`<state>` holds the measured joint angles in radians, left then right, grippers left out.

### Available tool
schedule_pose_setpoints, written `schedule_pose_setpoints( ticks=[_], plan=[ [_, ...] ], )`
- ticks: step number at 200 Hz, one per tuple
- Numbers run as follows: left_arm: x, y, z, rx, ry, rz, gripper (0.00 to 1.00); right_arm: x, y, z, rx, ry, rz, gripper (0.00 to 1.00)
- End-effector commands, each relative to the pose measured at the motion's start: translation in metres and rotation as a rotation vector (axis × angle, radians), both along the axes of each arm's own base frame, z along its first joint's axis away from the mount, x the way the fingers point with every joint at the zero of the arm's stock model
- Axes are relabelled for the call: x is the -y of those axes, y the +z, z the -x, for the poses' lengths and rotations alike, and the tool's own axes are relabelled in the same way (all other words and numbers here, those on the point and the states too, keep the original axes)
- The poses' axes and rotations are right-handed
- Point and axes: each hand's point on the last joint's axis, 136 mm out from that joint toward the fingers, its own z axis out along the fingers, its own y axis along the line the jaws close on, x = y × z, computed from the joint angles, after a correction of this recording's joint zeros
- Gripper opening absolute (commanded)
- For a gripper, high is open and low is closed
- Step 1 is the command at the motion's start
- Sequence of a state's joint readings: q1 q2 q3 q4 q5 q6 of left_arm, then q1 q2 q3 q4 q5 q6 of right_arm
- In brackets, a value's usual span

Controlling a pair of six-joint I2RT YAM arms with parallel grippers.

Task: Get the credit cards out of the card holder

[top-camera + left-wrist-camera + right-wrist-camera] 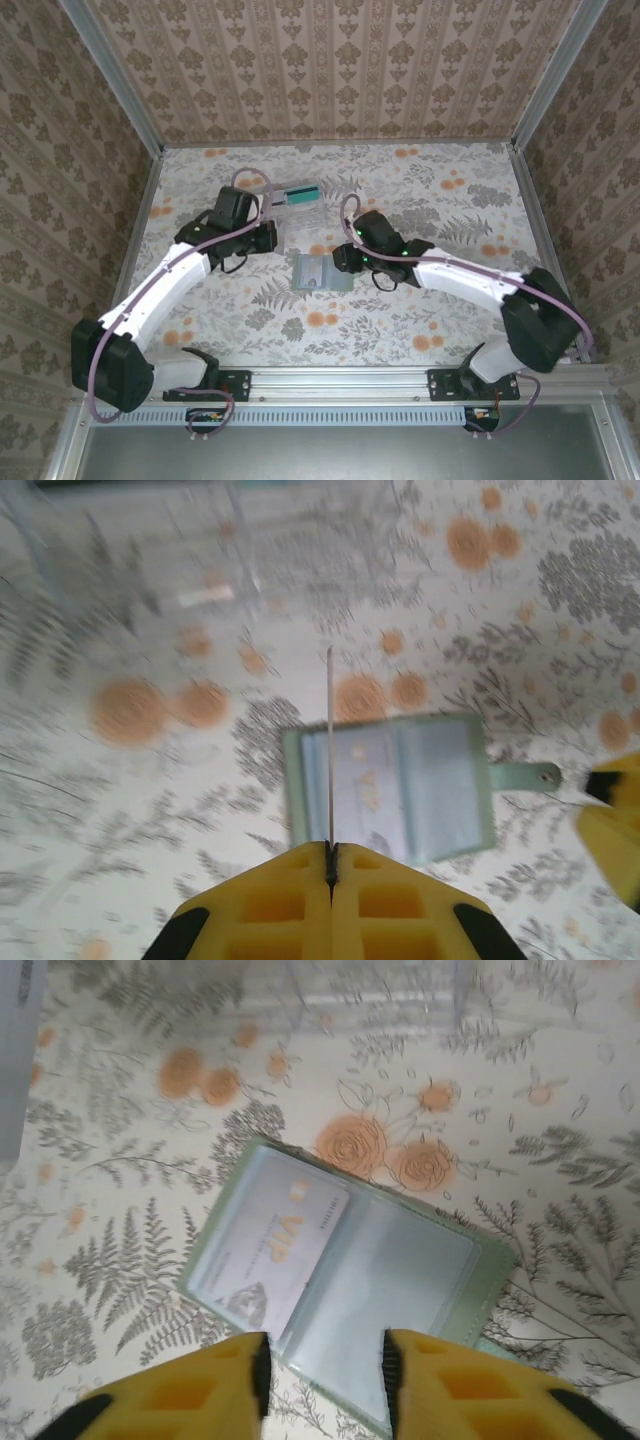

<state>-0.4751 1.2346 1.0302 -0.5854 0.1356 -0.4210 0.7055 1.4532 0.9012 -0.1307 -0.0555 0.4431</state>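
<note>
Top cam is hanging high behind the near edge, looking down over the whole table [450,200]. Both wrist cams are staring down close past their own yellow fingers [270,905] [200,1390], both catching the open card holder [322,272] [400,785] [340,1270] right ahead of the fingertips.

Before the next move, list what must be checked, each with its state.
1. Left gripper shut on a card: ok.
2. Holder lies open on the table: ok.
3. Holder emptied: not ok, a VIP card sits in one pocket.
4. Right gripper open over the holder's right end: ok.
5. Right gripper touching the holder: cannot tell.
6. Room in the box: cannot tell.
</note>
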Motion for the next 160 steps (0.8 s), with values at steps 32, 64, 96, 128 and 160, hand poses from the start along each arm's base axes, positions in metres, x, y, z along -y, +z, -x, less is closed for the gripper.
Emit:
schedule_pose_setpoints(
  ticks=[32, 64, 96, 128, 160],
  plan=[
    [-0.032, 0.058, -0.033, 0.376, -0.247, -0.473, 0.00, 0.028, 0.024, 0.011, 0.100, -0.049, -0.036, 0.58],
    [-0.025, 0.055, -0.046, 0.443, -0.469, -0.651, 0.00, 0.036, 0.032, 0.015, 0.122, -0.073, -0.062, 0.73],
    [-0.015, 0.039, -0.058, 0.491, -0.680, -0.784, 0.00, 0.045, 0.035, 0.014, 0.135, -0.104, -0.067, 1.00],
    [-0.013, 0.015, -0.076, 0.530, -0.822, -0.903, 0.00, 0.049, 0.037, 0.014, 0.146, -0.123, -0.069, 1.00],
    [-0.026, 0.006, -0.106, 0.575, -0.825, -0.960, 0.00, 0.051, 0.033, 0.012, 0.143, -0.136, -0.058, 1.00]
  ],
)
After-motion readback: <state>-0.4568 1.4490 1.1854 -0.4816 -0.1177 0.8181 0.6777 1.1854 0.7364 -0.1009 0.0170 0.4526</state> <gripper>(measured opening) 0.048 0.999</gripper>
